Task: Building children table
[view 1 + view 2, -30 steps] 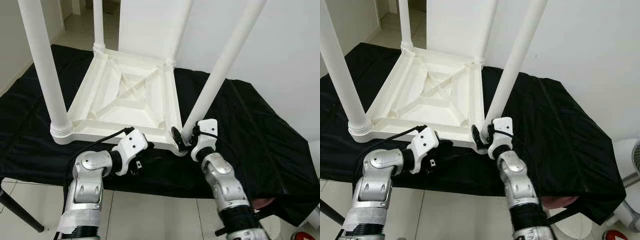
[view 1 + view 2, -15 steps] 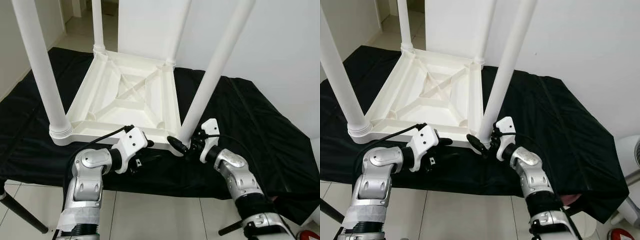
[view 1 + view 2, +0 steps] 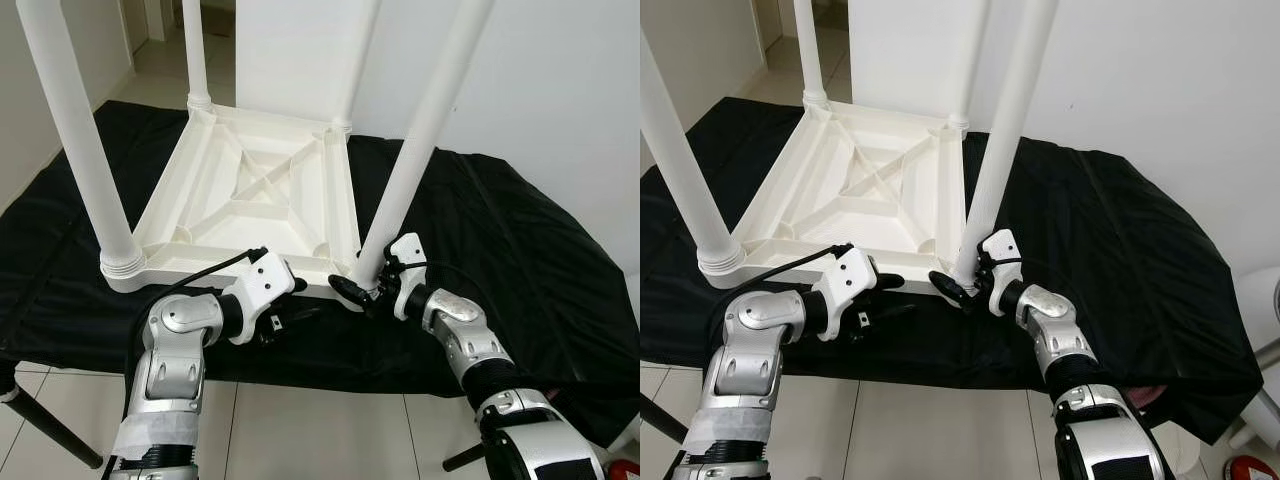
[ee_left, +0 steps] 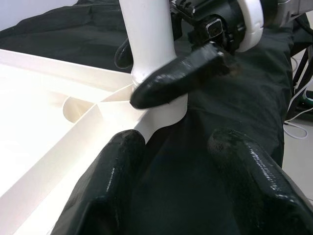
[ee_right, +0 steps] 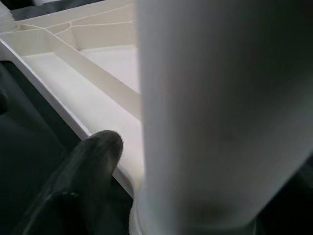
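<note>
The left gripper (image 3: 292, 312) rests, fingers apart, on the black cloth (image 3: 520, 240) just under the near edge of the upturned tabletop (image 3: 255, 205). Beside it, the right gripper (image 3: 355, 288) is open around the base of the near leg (image 3: 415, 150) at the tabletop's corner. Three more legs stand beyond.

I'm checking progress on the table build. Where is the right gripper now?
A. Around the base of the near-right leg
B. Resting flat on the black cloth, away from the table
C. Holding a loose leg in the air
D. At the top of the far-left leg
A: the right gripper has its black fingers on either side of the near-right leg, just above the upturned tabletop.
</note>
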Motion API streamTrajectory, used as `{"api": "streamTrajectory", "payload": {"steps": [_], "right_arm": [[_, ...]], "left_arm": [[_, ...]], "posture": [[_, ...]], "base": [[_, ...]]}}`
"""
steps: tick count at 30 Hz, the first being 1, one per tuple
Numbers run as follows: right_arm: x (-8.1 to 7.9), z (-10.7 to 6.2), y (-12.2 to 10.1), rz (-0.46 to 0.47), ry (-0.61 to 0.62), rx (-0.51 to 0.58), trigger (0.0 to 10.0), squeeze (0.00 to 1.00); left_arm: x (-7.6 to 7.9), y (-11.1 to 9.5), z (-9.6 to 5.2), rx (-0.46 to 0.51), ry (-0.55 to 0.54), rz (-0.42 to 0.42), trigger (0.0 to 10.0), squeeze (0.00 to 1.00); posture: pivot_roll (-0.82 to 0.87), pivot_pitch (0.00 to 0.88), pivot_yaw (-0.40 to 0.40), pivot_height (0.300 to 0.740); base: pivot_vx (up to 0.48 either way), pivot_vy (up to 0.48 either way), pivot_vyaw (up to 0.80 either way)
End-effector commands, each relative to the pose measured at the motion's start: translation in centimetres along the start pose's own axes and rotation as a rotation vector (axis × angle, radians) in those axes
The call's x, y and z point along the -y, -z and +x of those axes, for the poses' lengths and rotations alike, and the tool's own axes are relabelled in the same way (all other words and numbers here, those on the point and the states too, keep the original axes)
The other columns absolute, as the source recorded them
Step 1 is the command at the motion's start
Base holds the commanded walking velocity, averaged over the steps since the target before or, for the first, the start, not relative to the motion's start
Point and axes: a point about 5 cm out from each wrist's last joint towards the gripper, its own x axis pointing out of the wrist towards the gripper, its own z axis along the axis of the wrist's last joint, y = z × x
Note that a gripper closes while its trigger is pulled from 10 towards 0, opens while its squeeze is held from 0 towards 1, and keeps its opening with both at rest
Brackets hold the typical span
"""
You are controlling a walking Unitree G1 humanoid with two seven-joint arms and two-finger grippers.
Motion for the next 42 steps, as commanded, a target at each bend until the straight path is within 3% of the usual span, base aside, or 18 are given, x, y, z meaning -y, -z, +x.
{"api": "streamTrajectory", "payload": {"steps": [1, 2, 3, 18, 19, 26, 27, 29, 30, 31, 42], "right_arm": [[-0.5, 0.3, 0.7, 0.020, -0.012, -0.025, 1.4, 0.00], [-0.5, 0.3, 0.7, 0.020, -0.012, -0.025, 1.4, 0.00], [-0.5, 0.4, 0.8, 0.034, -0.007, -0.018, 0.0, 0.00], [-1.0, -0.5, 2.6, 0.058, 0.026, -0.015, 0.0, 0.00], [-0.9, -0.5, 2.6, 0.061, 0.051, -0.013, 10.0, 0.00], [-1.0, -0.7, 2.2, 0.040, 0.234, 0.004, 10.0, 0.00], [-1.4, -0.7, 2.0, 0.037, 0.290, 0.023, 10.0, 0.00], [-2.0, -0.8, 2.4, 0.120, 0.514, 0.016, 10.0, 0.00], [-2.0, -0.8, 2.4, 0.120, 0.514, 0.016, 10.0, 0.00], [-2.4, -0.8, 2.6, 0.155, 0.589, 0.012, 10.0, 0.00], [-4.6, -0.7, 1.9, 0.164, 0.737, 0.033, 10.0, 0.00]], "left_arm": [[-1.3, 0.0, 0.3, -0.002, -0.285, -0.013, 10.0, 0.00], [-1.3, 0.0, 0.3, -0.002, -0.285, -0.013, 10.0, 0.00], [-1.2, -0.1, 0.4, -0.001, -0.283, -0.013, 10.0, 0.00], [-0.9, -0.1, 0.7, 0.006, -0.270, -0.022, 10.0, 0.00], [-0.9, -0.1, 0.7, 0.005, -0.271, -0.023, 10.0, 0.00], [-0.7, 0.2, 0.5, -0.001, -0.287, -0.034, 10.0, 0.00], [-0.7, 0.3, 0.4, -0.003, -0.294, -0.039, 10.0, 0.00], [-0.8, 0.3, 0.4, -0.004, -0.304, -0.043, 10.0, 0.00], [-0.8, 0.3, 0.4, -0.004, -0.304, -0.043, 10.0, 0.00], [-0.9, 0.3, 0.4, -0.005, -0.306, -0.045, 10.0, 0.00], [-0.8, 0.5, 0.5, -0.007, -0.300, -0.049, 10.0, 0.00]], "posture": [[0.12, 0.000, -0.110, 0.740], [0.12, 0.000, -0.110, 0.740], [0.12, 0.000, -0.110, 0.740], [0.11, 0.000, -0.128, 0.740], [0.11, 0.000, -0.131, 0.740], [0.10, 0.000, -0.142, 0.740], [0.10, 0.000, -0.145, 0.740], [0.09, 0.000, -0.148, 0.740], [0.09, 0.000, -0.148, 0.740], [0.09, 0.000, -0.148, 0.740], [0.07, 0.000, -0.135, 0.740]], "base": [[0.000, 0.000, 0.00], [0.000, 0.000, 0.00], [0.000, 0.000, 0.00], [0.000, 0.000, 0.00], [0.000, 0.000, 0.00], [0.000, 0.000, 0.00], [0.000, 0.000, 0.00], [0.000, 0.000, 0.00], [0.000, 0.000, 0.00], [0.000, 0.000, 0.00], [0.000, 0.000, 0.00]]}}
